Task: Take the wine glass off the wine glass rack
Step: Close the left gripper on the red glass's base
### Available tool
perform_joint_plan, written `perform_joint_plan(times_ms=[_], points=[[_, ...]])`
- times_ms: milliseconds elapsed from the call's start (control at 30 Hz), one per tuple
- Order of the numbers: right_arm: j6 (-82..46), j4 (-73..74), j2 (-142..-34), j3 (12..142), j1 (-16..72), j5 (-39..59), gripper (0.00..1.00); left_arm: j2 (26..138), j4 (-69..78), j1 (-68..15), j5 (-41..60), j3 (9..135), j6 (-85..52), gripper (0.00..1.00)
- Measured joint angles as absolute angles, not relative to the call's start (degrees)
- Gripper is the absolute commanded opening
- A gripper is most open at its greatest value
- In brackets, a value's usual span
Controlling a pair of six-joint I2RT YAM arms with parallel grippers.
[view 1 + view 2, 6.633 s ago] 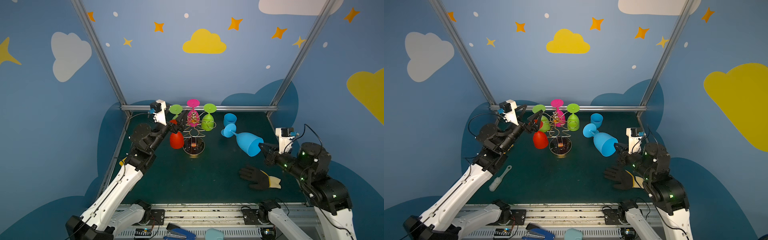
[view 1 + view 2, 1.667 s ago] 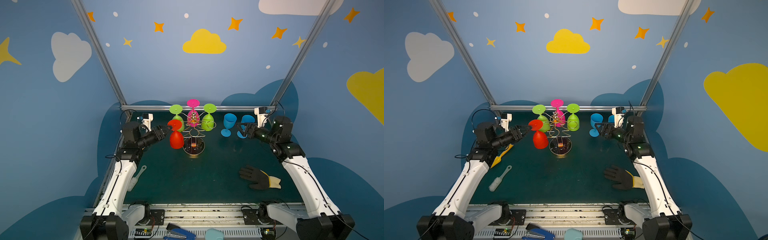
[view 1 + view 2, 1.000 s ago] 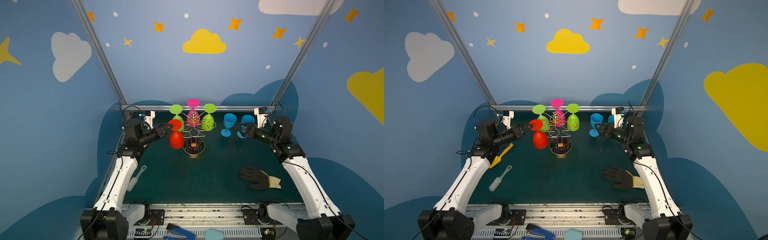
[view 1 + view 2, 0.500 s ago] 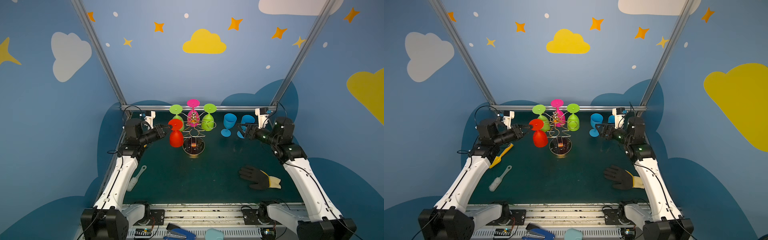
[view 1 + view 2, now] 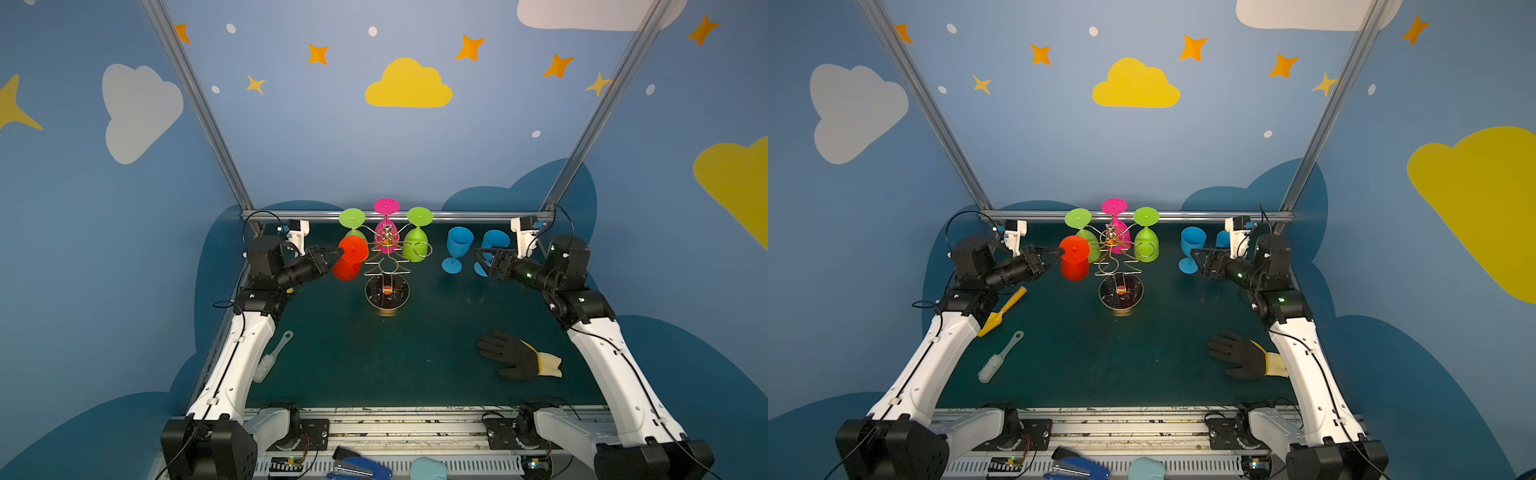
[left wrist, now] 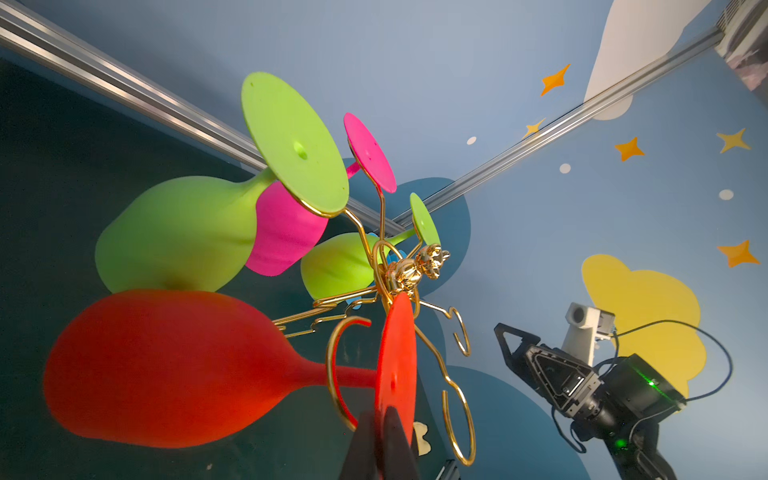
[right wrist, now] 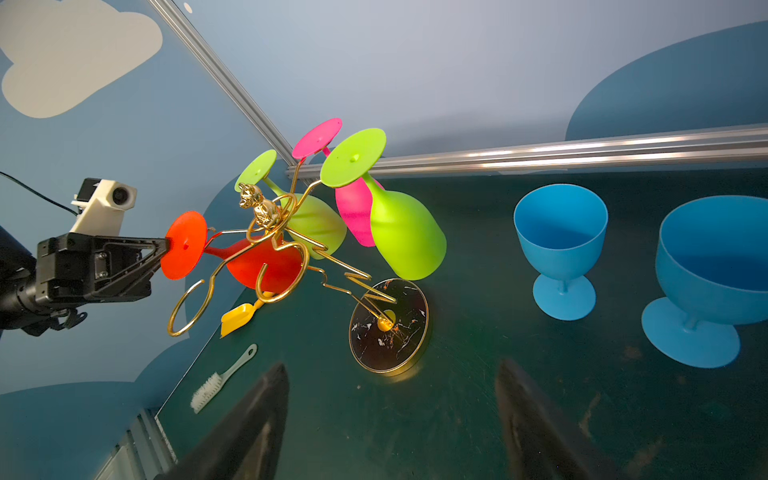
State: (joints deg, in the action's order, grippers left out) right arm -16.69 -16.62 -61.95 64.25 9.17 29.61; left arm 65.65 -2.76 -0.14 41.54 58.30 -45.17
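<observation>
Red wine glass [image 5: 348,266] was clamped by its foot in the left pincer [image 5: 338,251], right pincer [image 7: 390,374] gaping empty; rack [image 5: 380,296] could have been toppled by a snagged stem.

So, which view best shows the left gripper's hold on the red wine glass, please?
The left wrist view: the left gripper pinches the foot of the red wine glass edge-on, close up. The right wrist view shows it side-on, smaller; both top views show it tiny.
</observation>
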Motion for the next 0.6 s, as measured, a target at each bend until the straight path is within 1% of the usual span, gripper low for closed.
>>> perform_joint_plan(times_ms=[133,600], points=[[-16.69,-16.75,-61.67,64.23,9.17,29.61,0.77,64.93,-1.85,0.60,42.46,58.30,-47.05,0.03],[-16.73,-16.97,-61.01,64.23,9.17,29.61,0.77,64.71,3.16,2.26,45.50,58.30,-53.47,0.03]])
